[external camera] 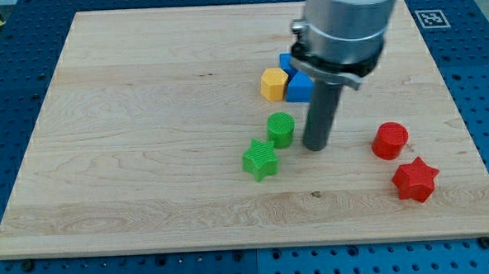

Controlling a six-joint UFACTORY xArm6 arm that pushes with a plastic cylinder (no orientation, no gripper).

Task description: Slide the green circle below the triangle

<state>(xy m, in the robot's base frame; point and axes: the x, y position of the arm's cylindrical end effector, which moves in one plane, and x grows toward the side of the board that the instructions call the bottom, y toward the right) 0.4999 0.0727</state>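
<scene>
Green circle (280, 129) sits mid-frame, the tip (315, 146) just to its right. No fingers here, only a rod. Risky bit: a shove leftward could knock it into the green star (260, 160) touching it at lower left, dragging both along the counter (144, 116).

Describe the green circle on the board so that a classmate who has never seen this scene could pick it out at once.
Start at the wooden board and find my tip near its middle. Just to the view's left of the tip stands the green circle, a short round block. Its nearest neighbour, the green star down to the view's left, shares its colour but has points.
</scene>
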